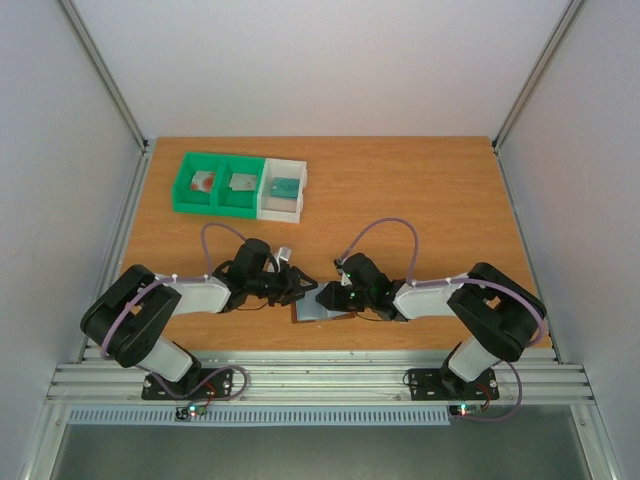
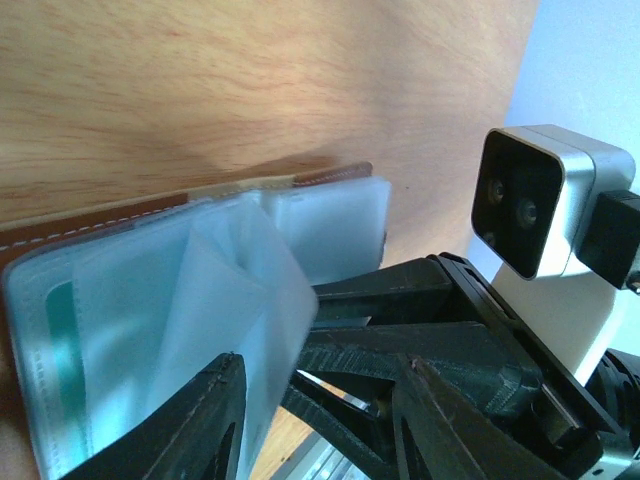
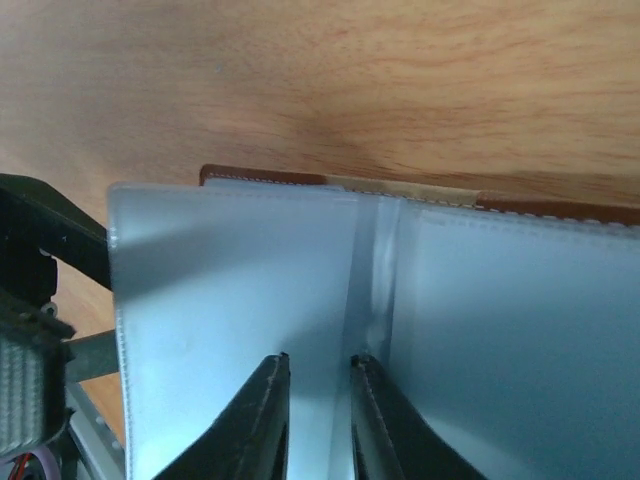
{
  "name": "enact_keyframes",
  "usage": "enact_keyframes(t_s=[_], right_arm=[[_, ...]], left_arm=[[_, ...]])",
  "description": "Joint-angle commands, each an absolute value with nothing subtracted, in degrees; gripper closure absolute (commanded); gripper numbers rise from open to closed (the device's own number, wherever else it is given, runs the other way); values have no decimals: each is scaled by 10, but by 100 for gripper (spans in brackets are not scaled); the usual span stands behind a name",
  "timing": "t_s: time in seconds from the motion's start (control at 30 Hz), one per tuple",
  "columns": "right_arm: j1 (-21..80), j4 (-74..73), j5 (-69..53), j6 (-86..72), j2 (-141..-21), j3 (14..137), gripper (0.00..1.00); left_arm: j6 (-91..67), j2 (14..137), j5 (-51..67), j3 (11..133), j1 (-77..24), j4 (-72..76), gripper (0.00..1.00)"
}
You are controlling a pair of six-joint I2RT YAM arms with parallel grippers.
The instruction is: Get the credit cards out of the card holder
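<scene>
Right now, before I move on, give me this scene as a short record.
wallet: open at the table's near edge, clear sleeves fanned up
left hand: open, jaws wide around a loose sleeve
right hand: jaws narrowly apart at the sleeve fold, grip unclear
bins: far left, one card in each of three compartments
inside wallet: teal edge in one pocket

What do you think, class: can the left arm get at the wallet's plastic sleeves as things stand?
Probably yes. The left gripper is at the open wallet, one loose sleeve between its spread fingers. The right gripper at the middle fold doesn't seem to block it.
</scene>
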State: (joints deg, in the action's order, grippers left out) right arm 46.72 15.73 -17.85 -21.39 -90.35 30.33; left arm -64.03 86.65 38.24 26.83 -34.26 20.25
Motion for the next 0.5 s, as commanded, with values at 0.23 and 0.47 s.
enact_keyframes(t_s=[0.23,0.47], right_arm=[[455,-19,-137,-161,-748,306,63],[455,-142,-102,-141,-646,312,56]], left_arm=[[-636,883,368,309,-368,219,61],[-661,939,371,349,-408,275,61]])
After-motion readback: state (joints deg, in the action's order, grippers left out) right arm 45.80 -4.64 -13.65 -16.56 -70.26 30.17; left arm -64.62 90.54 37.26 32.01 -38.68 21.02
